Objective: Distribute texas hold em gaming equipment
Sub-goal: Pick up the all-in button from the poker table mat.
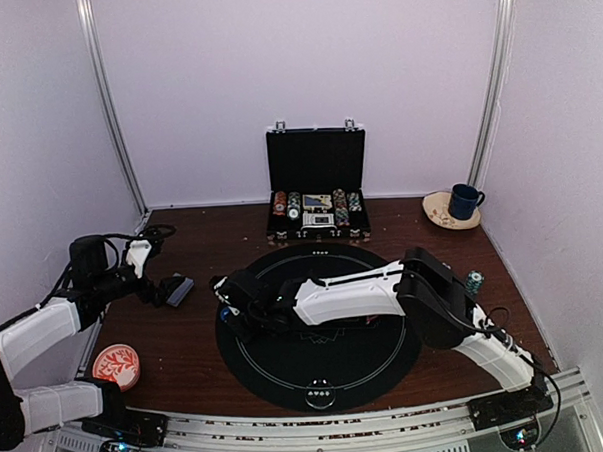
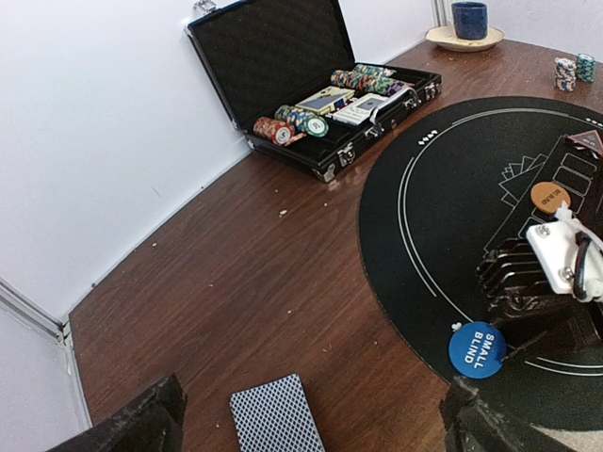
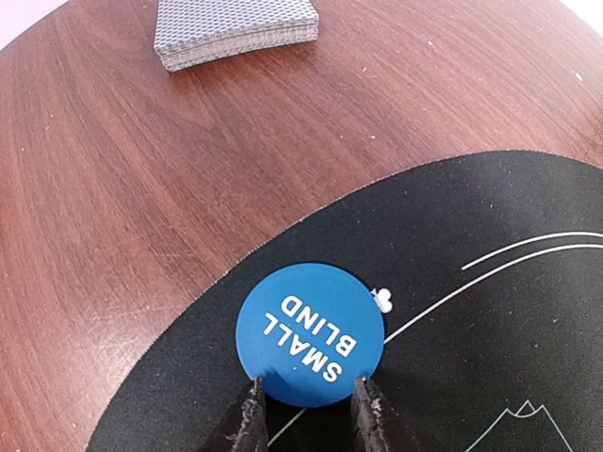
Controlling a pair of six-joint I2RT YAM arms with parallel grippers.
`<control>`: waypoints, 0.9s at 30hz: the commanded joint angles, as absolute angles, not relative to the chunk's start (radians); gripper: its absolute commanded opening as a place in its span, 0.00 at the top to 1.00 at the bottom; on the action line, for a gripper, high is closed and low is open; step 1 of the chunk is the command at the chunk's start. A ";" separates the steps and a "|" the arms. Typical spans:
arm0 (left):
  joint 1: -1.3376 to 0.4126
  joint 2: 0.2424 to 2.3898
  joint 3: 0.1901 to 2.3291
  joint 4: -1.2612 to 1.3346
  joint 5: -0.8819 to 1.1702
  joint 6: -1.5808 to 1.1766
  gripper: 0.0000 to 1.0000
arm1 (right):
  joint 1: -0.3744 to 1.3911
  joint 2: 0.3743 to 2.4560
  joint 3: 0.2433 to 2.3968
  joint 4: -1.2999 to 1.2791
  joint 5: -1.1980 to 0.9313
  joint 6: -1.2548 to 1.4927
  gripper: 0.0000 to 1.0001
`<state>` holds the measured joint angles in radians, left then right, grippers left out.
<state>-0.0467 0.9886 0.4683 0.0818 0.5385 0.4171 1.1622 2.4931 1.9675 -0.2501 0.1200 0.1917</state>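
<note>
Seen from above, your white right arm is stretching leftward across the round black mat with white lines, and the right gripper is hanging over the mat's left rim. How its jaws are standing is not clear from up here.

Your left arm is angling in from the left. The left gripper is sitting just beside a grey-blue deck of playing cards on the dark brown wooden table.

An open black briefcase with rows of chips is standing at the far edge. A dark blue mug is resting on a tan round saucer at the far right.

A small stack of striped poker chips is standing right of the mat, and a dark round button disc is lying at the mat's near edge. A red-and-white patterned round dish is sitting near left.
</note>
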 commanded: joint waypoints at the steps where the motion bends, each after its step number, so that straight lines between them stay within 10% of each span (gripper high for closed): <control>1: -0.051 0.985 0.462 0.130 0.540 0.409 0.02 | 1.163 2.539 1.980 -0.282 0.167 0.210 0.68; 27: -0.050 0.987 0.462 0.129 0.543 0.413 0.02 | 1.162 2.557 2.022 -0.256 0.149 0.199 0.66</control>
